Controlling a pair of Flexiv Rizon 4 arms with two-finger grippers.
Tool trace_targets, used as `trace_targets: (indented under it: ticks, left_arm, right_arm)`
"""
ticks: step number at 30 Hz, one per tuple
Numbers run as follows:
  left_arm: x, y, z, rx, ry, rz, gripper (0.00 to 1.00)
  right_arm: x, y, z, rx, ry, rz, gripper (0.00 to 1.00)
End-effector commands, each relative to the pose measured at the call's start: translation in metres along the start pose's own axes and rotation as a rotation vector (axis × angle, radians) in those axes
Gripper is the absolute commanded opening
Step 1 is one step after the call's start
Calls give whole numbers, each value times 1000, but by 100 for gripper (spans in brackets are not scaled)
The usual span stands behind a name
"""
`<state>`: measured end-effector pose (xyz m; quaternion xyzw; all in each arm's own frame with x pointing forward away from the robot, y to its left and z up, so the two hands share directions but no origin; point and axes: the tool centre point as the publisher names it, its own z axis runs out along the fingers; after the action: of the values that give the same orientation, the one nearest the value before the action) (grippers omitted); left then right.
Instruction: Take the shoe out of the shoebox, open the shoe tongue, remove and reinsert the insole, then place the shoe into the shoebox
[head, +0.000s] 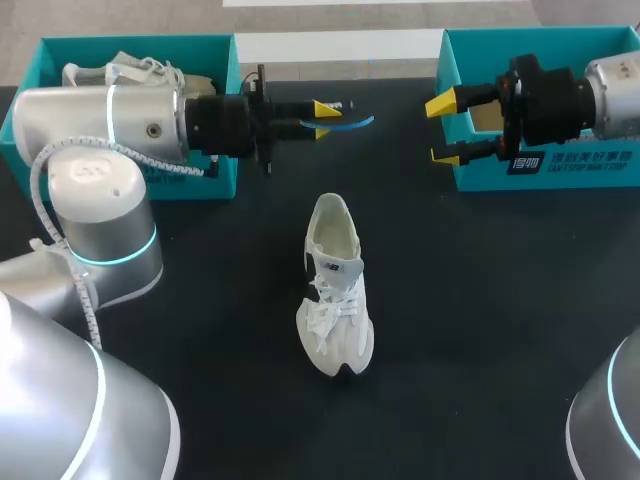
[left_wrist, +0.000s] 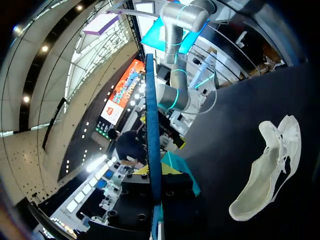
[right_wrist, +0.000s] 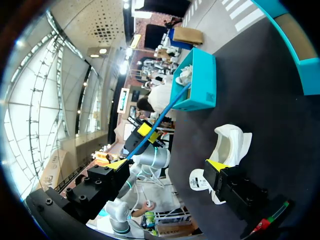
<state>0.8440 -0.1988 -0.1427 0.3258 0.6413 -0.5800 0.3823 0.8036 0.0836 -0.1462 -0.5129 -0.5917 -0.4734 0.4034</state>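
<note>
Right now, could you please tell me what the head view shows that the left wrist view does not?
Only the head view: the left shoebox holding a second shoe. Both views: the insole seen edge-on, a thin blue strip running out from the left gripper. Both: the white shoe resting on the table, and that insole.

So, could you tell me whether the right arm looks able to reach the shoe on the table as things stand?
Probably yes. The right gripper is open and empty, and nothing lies between it and the shoe. The left gripper, shut on the insole, sits off to the side, out of that path.
</note>
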Motion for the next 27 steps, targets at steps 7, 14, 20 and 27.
trace_targets:
  ticks: [7,14,20,27]
  left_arm:
    - [12,1,4,-33,-104,454,0]
    - [17,9,6,-3,-56,658,0]
    - [17,16,8,-7,-46,682,0]
    - [13,19,16,-3,-55,665,0]
  right_arm:
    - [0,1,2,-1,-1,0,100]
    - [0,1,2,-1,-1,0,100]
    - [0,1,2,-1,-1,0,100]
    - [-1,1,6,5,9,0,100]
